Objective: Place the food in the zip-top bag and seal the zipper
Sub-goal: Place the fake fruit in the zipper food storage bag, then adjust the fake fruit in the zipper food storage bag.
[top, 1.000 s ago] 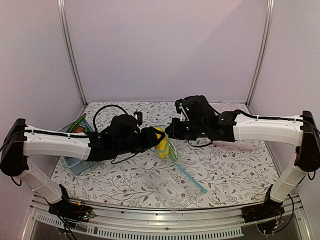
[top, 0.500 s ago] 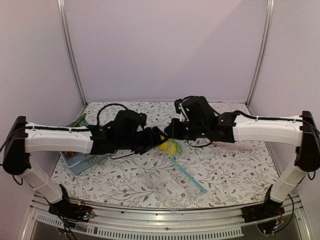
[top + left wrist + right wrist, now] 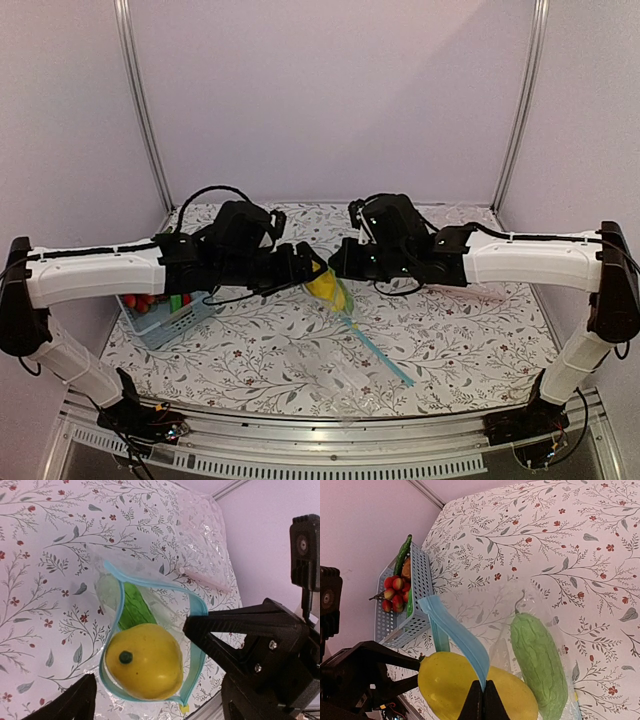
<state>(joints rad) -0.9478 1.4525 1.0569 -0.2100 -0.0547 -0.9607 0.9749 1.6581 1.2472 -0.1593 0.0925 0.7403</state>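
Observation:
The small zip-top bag [image 3: 535, 610] hangs in mid-air over the table's middle. My right gripper [image 3: 483, 690] is shut on its light-blue zipper [image 3: 455, 630], holding the mouth up. The yellow food [image 3: 145, 662] sits in the open mouth, ringed by the zipper [image 3: 150, 582]. Deeper inside the bag lies the light-green food [image 3: 135, 607]. My left gripper [image 3: 139, 652] is open, one finger on each side of the mouth, clear of the yellow piece. From above, both grippers [image 3: 305, 268] [image 3: 338, 262] meet at the yellow food [image 3: 327, 287].
A grey perforated basket [image 3: 160, 318] with red berries [image 3: 392, 592] and a long dark-green vegetable stands at the left. A larger clear bag [image 3: 335, 375] with a long blue strip [image 3: 385, 358] lies near the front. A pink-strip bag [image 3: 480, 292] lies under the right arm.
My left gripper has opened and let go of the yellow piece, which now rests in the bag's mouth. The left arm has risen, uncovering the basket. The right gripper has kept its hold.

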